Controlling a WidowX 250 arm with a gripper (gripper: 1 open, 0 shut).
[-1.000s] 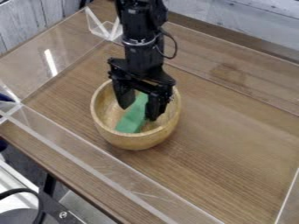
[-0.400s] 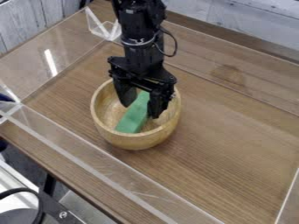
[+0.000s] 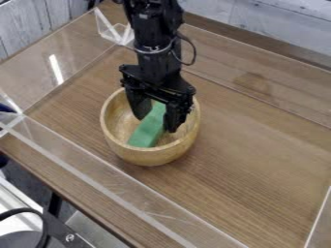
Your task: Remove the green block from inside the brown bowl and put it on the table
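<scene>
Gripper (image 3: 157,109) stood wide open, pointing down into the bowl (image 3: 119,133) astride the block (image 3: 149,133); you needed to centre the jaws across its narrow width before closing.

This looks like a robotics lab bench: a wood-grain table (image 3: 246,145) fenced by low clear acrylic walls (image 3: 77,199), with a black robot arm (image 3: 153,39) rising at upper centre and cabling at lower left.

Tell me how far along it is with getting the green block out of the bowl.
Done: the gripper is lowered into the brown bowl, open around the green block. In hand: positioning to grasp. Left: closing, lifting the block, setting it on the table.
</scene>
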